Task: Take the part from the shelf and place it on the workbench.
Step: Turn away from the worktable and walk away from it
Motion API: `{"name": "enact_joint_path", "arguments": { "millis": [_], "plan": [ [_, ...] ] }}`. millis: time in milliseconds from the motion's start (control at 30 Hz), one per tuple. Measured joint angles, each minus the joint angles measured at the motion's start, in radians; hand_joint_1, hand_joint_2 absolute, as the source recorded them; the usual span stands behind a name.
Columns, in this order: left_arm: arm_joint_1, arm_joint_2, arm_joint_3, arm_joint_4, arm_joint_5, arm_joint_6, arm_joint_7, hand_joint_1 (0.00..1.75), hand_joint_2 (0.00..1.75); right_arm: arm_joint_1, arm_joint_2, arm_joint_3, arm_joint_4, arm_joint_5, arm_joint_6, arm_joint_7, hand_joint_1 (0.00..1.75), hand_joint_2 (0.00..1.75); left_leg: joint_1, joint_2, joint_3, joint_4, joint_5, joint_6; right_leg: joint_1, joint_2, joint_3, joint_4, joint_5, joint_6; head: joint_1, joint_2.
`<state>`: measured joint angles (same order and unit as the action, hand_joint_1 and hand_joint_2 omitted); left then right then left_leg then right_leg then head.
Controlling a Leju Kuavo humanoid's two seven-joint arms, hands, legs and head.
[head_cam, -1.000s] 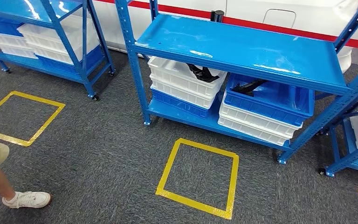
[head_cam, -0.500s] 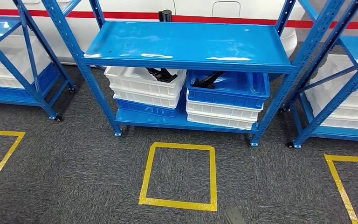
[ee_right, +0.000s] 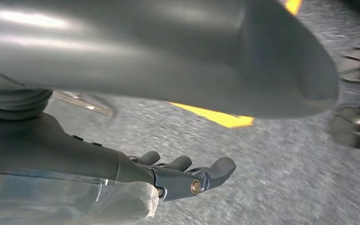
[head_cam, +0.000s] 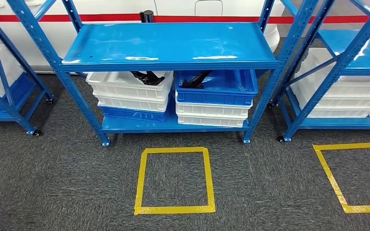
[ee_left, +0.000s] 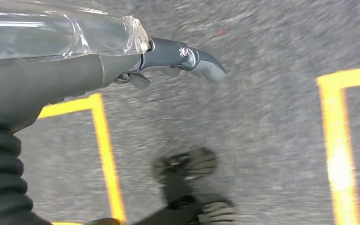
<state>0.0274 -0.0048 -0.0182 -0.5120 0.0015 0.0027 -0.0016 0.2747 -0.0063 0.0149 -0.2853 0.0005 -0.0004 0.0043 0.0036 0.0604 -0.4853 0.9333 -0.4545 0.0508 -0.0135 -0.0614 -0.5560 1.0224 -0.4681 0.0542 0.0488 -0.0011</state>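
Head view: glossy blue shelf [head_cam: 168,43], ribbed crates; both hands' fingers prob. loose, empty.

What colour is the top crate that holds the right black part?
Blue, the top crate, seen best in the head view.

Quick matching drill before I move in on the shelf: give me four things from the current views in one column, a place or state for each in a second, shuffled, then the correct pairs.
Things:
1. White top crate
2. Blue top crate
3. Centre yellow floor square
4. Left hand

Places or states:
A. Taped on the carpet in front of the middle shelf
B. Lower level, right stack, a dark part inside
C. Hangs over the carpet, holds nothing
D. Lower level, left stack, a dark part inside

Pairs: 1-D, 2-B, 3-A, 4-C
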Motion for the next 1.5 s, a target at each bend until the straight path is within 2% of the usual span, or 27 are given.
{"name": "enact_joint_path", "arguments": {
  "millis": [67, 133, 167, 200, 267, 333, 367, 400, 433, 500, 567, 633, 700, 733, 800, 833, 867, 900, 933, 1000, 1067, 1100, 1200, 1267, 1333, 1433, 1500],
  "plan": [
    [0.049, 0.001, 0.000, 0.013, 0.000, 0.000, 0.002, 0.00, 0.00, -0.053, 0.000, 0.000, -0.020, 0.000, 0.000, -0.003, 0.00, 0.00, -0.004, 0.029, 0.009, 0.000, -0.010, -0.014, 0.001, -0.035, 0.036, -0.063, 0.018, -0.009, -0.002, 0.000],
    [0.103, 0.001, 0.000, 0.044, 0.000, 0.000, 0.004, 0.00, 0.00, -0.111, 0.000, 0.000, -0.056, 0.000, 0.000, -0.005, 0.00, 0.00, -0.002, 0.056, 0.019, 0.000, -0.018, -0.028, 0.003, -0.010, 0.035, -0.064, 0.017, -0.024, -0.005, 0.000],
    [0.131, 0.001, -0.001, 0.062, 0.000, 0.000, 0.004, 0.00, 0.00, -0.139, 0.001, 0.000, -0.077, 0.001, 0.000, -0.005, 0.00, 0.00, 0.002, 0.052, 0.022, 0.006, -0.026, -0.035, 0.003, 0.005, 0.035, -0.066, 0.018, -0.030, -0.005, 0.000],
    [0.160, 0.001, -0.001, 0.082, 0.000, -0.001, 0.004, 0.00, 0.00, -0.169, 0.002, 0.000, -0.099, 0.001, 0.000, -0.006, 0.00, 0.00, 0.005, 0.034, 0.016, 0.028, -0.044, -0.042, 0.002, 0.020, 0.034, -0.068, 0.020, -0.036, -0.005, 0.000],
    [0.218, 0.002, -0.001, 0.129, 0.000, -0.001, 0.004, 0.00, 0.87, -0.225, 0.002, 0.000, -0.148, 0.001, 0.000, -0.006, 0.00, 0.00, 0.009, -0.022, -0.035, 0.141, -0.110, -0.051, -0.001, 0.056, 0.029, -0.069, 0.026, -0.045, -0.007, 0.000],
    [0.267, 0.004, 0.000, 0.180, 0.000, 0.000, 0.005, 0.00, 1.75, -0.266, 0.002, 0.000, -0.196, 0.000, 0.000, -0.006, 0.00, 0.00, 0.009, -0.046, -0.109, 0.283, -0.170, -0.053, 0.001, 0.096, 0.023, -0.068, 0.029, -0.050, -0.008, 0.000],
    [0.283, 0.005, -0.001, 0.200, 0.000, 0.000, 0.005, 0.00, 1.75, -0.277, 0.001, 0.000, -0.216, 0.000, 0.000, -0.006, 0.00, 0.00, 0.009, -0.049, -0.128, 0.314, -0.173, -0.053, 0.002, 0.114, 0.022, -0.068, 0.030, -0.051, -0.008, 0.000],
    [0.291, 0.005, -0.001, 0.213, 0.000, 0.000, 0.005, 0.00, 1.75, -0.282, 0.001, -0.001, -0.229, 0.000, 0.000, -0.006, 0.00, 0.00, 0.008, -0.050, -0.129, 0.304, -0.154, -0.050, 0.002, 0.128, 0.023, -0.068, 0.031, -0.051, -0.008, 0.000],
    [0.289, 0.006, -0.001, 0.221, 0.000, 0.000, 0.005, 0.00, 1.75, -0.279, 0.001, -0.001, -0.237, 0.000, 0.000, -0.005, 0.00, 0.00, 0.008, -0.051, -0.110, 0.251, -0.119, -0.046, 0.003, 0.137, 0.025, -0.068, 0.031, -0.051, -0.008, 0.000],
    [0.255, 0.007, -0.001, 0.223, 0.000, 0.000, 0.003, 0.00, 1.75, -0.253, 0.002, -0.001, -0.238, 0.000, 0.000, -0.004, 0.00, 0.87, 0.002, -0.057, -0.047, 0.100, -0.039, -0.033, 0.005, 0.146, 0.028, -0.068, 0.029, -0.047, -0.008, 0.000],
    [0.202, 0.006, -0.001, 0.211, 0.000, 0.000, 0.002, 0.00, 1.75, -0.207, 0.003, -0.001, -0.223, 0.000, 0.000, -0.002, 0.00, 1.75, -0.005, -0.062, -0.012, 0.016, -0.001, -0.021, 0.008, 0.146, 0.029, -0.067, 0.025, -0.040, -0.007, 0.000],
    [0.153, 0.006, -0.001, 0.187, 0.001, 0.000, 0.001, 0.00, 1.75, -0.159, 0.004, 0.000, -0.196, 0.000, 0.000, 0.000, 0.00, 1.75, -0.006, -0.064, -0.015, 0.009, 0.004, -0.013, 0.009, 0.144, 0.031, -0.068, 0.022, -0.031, -0.006, 0.000],
    [0.116, 0.003, -0.007, 0.172, 0.009, 0.005, 0.001, 0.00, 1.75, -0.128, 0.003, 0.002, -0.177, 0.000, -0.001, 0.002, 0.00, 1.75, -0.002, -0.062, -0.015, 0.003, 0.009, -0.002, 0.008, 0.124, 0.023, -0.046, 0.005, -0.022, -0.005, 0.000],
    [0.107, 0.002, -0.013, 0.170, 0.018, 0.009, 0.002, 0.00, 1.75, -0.125, 0.003, 0.005, -0.173, -0.001, -0.004, 0.003, 0.00, 1.31, 0.000, -0.056, -0.014, 0.000, 0.012, 0.003, 0.008, 0.109, 0.006, -0.011, -0.020, -0.017, -0.004, 0.000],
    [0.100, -0.002, -0.036, 0.170, 0.043, 0.024, 0.006, 0.00, 1.75, -0.137, 0.003, 0.017, -0.168, -0.003, -0.016, 0.006, 0.00, 0.44, 0.001, -0.037, -0.015, -0.001, 0.014, 0.009, 0.006, 0.082, -0.054, 0.118, -0.092, -0.010, -0.003, 0.000],
    [0.098, -0.005, -0.049, 0.170, 0.057, 0.032, 0.009, 0.00, 1.31, -0.144, 0.003, 0.024, -0.164, -0.004, -0.023, 0.008, 0.00, 0.00, 0.001, -0.030, -0.016, -0.001, 0.014, 0.010, 0.004, 0.076, -0.085, 0.186, -0.120, -0.007, -0.003, 0.000],
    [0.095, -0.008, -0.064, 0.170, 0.071, 0.040, 0.011, 0.00, 0.87, -0.149, 0.004, 0.032, -0.161, -0.005, -0.031, 0.012, 0.00, 0.00, 0.002, -0.026, -0.017, 0.000, 0.014, 0.010, 0.001, 0.073, -0.103, 0.230, -0.130, -0.004, -0.003, 0.000],
    [0.091, -0.011, -0.079, 0.170, 0.086, 0.049, 0.013, 0.00, 0.44, -0.152, 0.004, 0.041, -0.157, -0.007, -0.040, 0.016, 0.00, 0.00, 0.003, -0.026, -0.016, 0.000, 0.014, 0.010, -0.002, 0.071, -0.101, 0.235, -0.120, -0.001, -0.003, 0.000],
    [0.085, -0.015, -0.095, 0.170, 0.101, 0.059, 0.015, 0.00, 0.00, -0.155, 0.004, 0.050, -0.154, -0.008, -0.049, 0.021, 0.00, 0.00, 0.005, -0.028, -0.015, 0.000, 0.014, 0.009, -0.005, 0.069, -0.077, 0.193, -0.090, 0.001, -0.003, 0.000],
    [0.075, -0.020, -0.131, 0.170, 0.129, 0.078, 0.019, 0.00, 0.00, -0.162, 0.003, 0.069, -0.146, -0.011, -0.066, 0.031, 0.00, 0.87, 0.006, -0.032, -0.010, 0.003, 0.011, 0.002, -0.008, 0.066, -0.001, 0.047, -0.025, 0.004, -0.003, 0.000],
    [0.065, -0.024, -0.171, 0.170, 0.158, 0.098, 0.023, 0.00, 0.00, -0.174, 0.004, 0.091, -0.139, -0.014, -0.083, 0.039, 0.00, 1.75, 0.003, -0.033, -0.011, 0.008, 0.007, -0.010, -0.008, 0.065, 0.042, -0.047, 0.002, -0.001, -0.004, 0.000],
    [0.059, -0.025, -0.192, 0.170, 0.174, 0.109, 0.025, 0.00, 0.00, -0.180, 0.004, 0.104, -0.135, -0.017, -0.091, 0.043, 0.00, 1.75, 0.001, -0.033, -0.013, 0.010, 0.005, -0.014, -0.007, 0.065, 0.048, -0.065, 0.003, -0.006, -0.005, 0.000],
    [0.043, -0.029, -0.256, 0.170, 0.217, 0.138, 0.029, 0.00, 0.00, -0.192, 0.007, 0.140, -0.124, -0.025, -0.115, 0.057, 0.00, 1.75, 0.002, -0.033, -0.015, 0.010, 0.007, 0.008, -0.005, 0.065, 0.045, -0.066, 0.006, -0.012, -0.005, 0.000],
    [0.034, -0.033, -0.305, 0.170, 0.246, 0.157, 0.034, 0.00, 0.00, -0.202, 0.008, 0.166, -0.116, -0.031, -0.131, 0.066, 0.00, 0.87, 0.003, -0.033, -0.015, 0.006, 0.011, 0.017, -0.002, 0.065, 0.044, -0.066, 0.007, -0.016, -0.005, 0.000],
    [0.023, -0.034, -0.354, 0.170, 0.275, 0.177, 0.040, 0.00, 0.00, -0.213, 0.008, 0.193, -0.108, -0.038, -0.147, 0.075, 0.00, 0.00, 0.004, -0.033, -0.014, 0.002, 0.015, 0.011, 0.000, 0.066, 0.043, -0.066, 0.008, -0.020, -0.005, 0.000],
    [0.006, -0.037, -0.430, 0.172, 0.318, 0.206, 0.047, 0.00, 0.00, -0.228, 0.008, 0.236, -0.096, -0.046, -0.170, 0.089, 0.00, 0.00, 0.006, -0.033, -0.014, -0.003, 0.020, 0.000, 0.002, 0.065, 0.041, -0.065, 0.008, -0.024, -0.005, 0.000],
    [-0.004, -0.040, -0.483, 0.175, 0.346, 0.225, 0.052, 0.00, 0.00, -0.237, 0.008, 0.265, -0.087, -0.052, -0.185, 0.099, 0.00, 0.00, 0.007, -0.033, -0.015, -0.004, 0.021, -0.014, 0.004, 0.065, 0.040, -0.065, 0.008, -0.026, -0.005, 0.000]
  ]
}}
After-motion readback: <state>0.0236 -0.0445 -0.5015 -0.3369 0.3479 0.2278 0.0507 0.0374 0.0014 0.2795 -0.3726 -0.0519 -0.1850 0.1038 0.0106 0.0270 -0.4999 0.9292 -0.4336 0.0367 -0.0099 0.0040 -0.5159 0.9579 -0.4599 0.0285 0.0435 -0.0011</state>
